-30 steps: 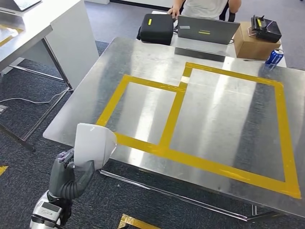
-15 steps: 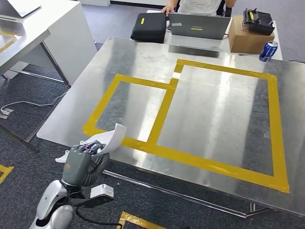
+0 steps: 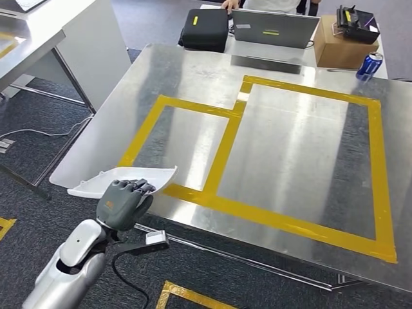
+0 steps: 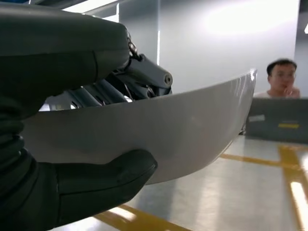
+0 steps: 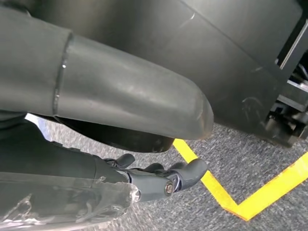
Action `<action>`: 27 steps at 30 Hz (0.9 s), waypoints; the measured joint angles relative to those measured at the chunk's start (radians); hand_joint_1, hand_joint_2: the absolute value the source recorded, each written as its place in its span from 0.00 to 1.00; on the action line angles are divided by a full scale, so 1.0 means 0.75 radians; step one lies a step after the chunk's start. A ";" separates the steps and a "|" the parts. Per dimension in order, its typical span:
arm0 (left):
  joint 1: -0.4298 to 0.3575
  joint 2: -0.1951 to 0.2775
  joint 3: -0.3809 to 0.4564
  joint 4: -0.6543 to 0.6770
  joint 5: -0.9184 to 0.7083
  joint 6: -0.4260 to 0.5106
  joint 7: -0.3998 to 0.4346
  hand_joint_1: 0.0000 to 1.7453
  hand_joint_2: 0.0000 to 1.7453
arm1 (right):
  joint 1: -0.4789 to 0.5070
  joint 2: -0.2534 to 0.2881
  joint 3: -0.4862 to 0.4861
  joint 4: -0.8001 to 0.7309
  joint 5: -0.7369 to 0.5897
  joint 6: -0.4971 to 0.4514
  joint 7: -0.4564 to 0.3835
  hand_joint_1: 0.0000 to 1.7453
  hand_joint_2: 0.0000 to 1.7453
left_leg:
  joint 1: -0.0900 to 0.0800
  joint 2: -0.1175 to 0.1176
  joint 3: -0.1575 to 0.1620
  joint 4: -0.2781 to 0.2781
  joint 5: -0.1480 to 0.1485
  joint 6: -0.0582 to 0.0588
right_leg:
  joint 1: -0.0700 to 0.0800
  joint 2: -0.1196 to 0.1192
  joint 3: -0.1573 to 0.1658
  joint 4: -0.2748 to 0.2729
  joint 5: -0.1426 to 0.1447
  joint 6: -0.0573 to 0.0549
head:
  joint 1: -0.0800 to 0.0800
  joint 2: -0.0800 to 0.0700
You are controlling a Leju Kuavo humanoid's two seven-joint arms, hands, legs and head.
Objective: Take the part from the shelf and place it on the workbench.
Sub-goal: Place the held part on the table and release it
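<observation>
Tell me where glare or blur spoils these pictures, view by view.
Head view: bright streaks of glare on the steel workbench; the white part in the left hand is sharp. Left wrist view: the hand is dark and soft, a blown-out patch on the wall behind. Right wrist view: the right hand is dim, close surfaces blurred.

I count one white part [image 3: 127,178] pinched in my left hand [image 3: 122,203], and one steel workbench [image 3: 301,154] just ahead of that hand. On it, beyond my fingers, are two yellow taped rectangles [image 3: 228,151] side by side. Far past my hand, at the bench's back edge, I count one black case [image 3: 205,29], one laptop [image 3: 276,29], one cardboard box [image 3: 340,51], one blue can [image 3: 369,65] and one person [image 4: 283,79].
</observation>
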 joint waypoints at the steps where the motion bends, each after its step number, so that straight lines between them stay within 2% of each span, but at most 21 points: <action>1: -0.071 0.014 -0.017 0.075 -0.072 0.013 0.035 1.00 1.00 | 0.000 0.000 0.005 0.000 0.009 0.009 0.001 0.00 0.00 | 0.000 0.000 -0.005 0.000 0.005 0.000 | 0.000 0.000 -0.004 -0.003 0.004 0.001 | 0.000 0.000; 3: -0.212 0.026 -0.047 0.250 -0.176 0.042 0.073 1.00 1.00 | 0.000 -0.001 0.014 0.000 0.024 0.029 0.004 0.00 0.00 | -0.001 0.000 -0.016 -0.001 0.015 -0.001 | -0.001 0.001 -0.011 -0.009 0.010 0.002 | 0.000 0.000; 6: -0.380 0.011 -0.102 0.513 -0.251 0.047 0.077 1.00 1.00 | 0.002 -0.001 0.027 0.001 0.040 0.052 0.019 0.00 0.00 | -0.001 0.000 -0.032 -0.002 0.022 0.002 | -0.002 0.001 -0.026 -0.015 0.018 0.003 | -0.001 0.000; 10: -0.491 -0.039 -0.179 0.750 -0.292 0.022 0.090 1.00 1.00 | 0.024 -0.002 0.031 0.006 0.032 0.054 0.024 0.00 0.00 | -0.002 0.002 -0.042 -0.006 0.024 0.002 | -0.001 0.003 -0.041 -0.015 0.022 0.004 | -0.002 0.000; 13: -0.563 -0.074 -0.249 0.882 -0.335 0.000 0.115 1.00 1.00 | 0.053 -0.009 0.017 0.013 -0.029 0.048 -0.015 0.00 0.00 | -0.006 0.003 -0.012 -0.021 0.014 0.004 | -0.002 -0.002 -0.017 -0.018 0.013 0.003 | -0.001 0.000; 17: -0.661 -0.093 -0.386 0.994 -0.363 -0.069 0.145 1.00 1.00 | 0.052 -0.030 -0.005 0.018 -0.031 0.069 -0.029 0.00 0.00 | -0.008 0.002 0.026 -0.033 -0.002 0.005 | -0.005 -0.007 0.019 -0.022 0.001 0.000 | -0.001 0.000; 21: -0.741 -0.106 -0.490 1.057 -0.364 -0.108 0.166 1.00 1.00 | 0.018 -0.047 -0.005 0.015 -0.008 0.080 -0.035 0.00 0.00 | -0.008 0.002 0.030 -0.032 0.004 0.000 | -0.005 -0.006 0.023 -0.022 0.009 -0.001 | -0.001 0.000; 27: -0.795 -0.126 -0.572 1.120 -0.364 -0.142 0.201 1.00 1.00 | -0.005 -0.061 -0.005 0.013 0.003 0.080 -0.049 0.00 0.00 | -0.008 0.002 0.029 -0.030 0.013 0.001 | -0.006 -0.006 0.024 -0.023 0.019 0.002 | 0.000 0.000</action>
